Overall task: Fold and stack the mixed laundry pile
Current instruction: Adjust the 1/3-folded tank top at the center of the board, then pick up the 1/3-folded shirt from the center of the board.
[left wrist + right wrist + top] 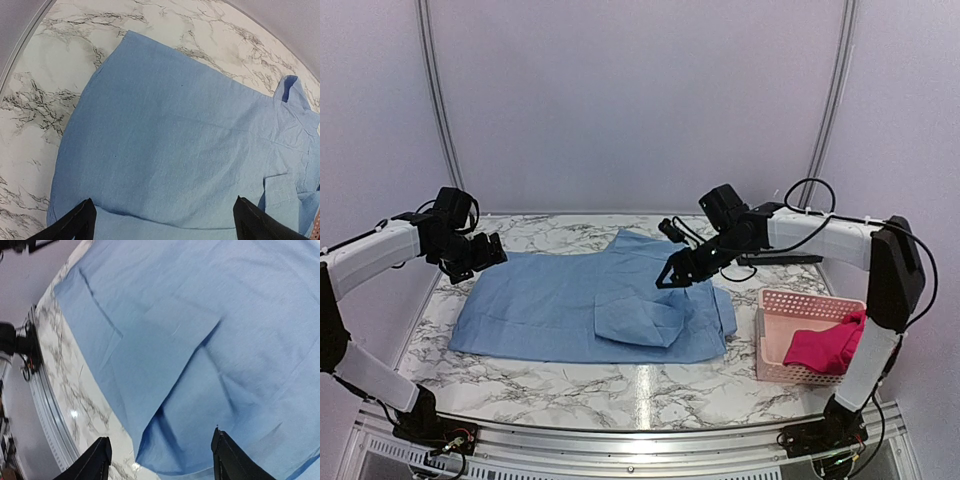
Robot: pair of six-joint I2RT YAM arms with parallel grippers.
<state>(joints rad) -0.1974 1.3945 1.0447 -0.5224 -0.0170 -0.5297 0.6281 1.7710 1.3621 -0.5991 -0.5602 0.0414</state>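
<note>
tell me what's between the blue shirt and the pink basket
Just a bare strip of marble table, in the top view; shirt and basket don't touch.

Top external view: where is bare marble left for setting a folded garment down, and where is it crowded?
Widest bare marble: the near strip between the blue shirt and the front rail. A smaller patch lies behind the shirt, far left. Crowded on the right: pink basket with the magenta garment, dark tray, right gripper over the shirt.
</note>
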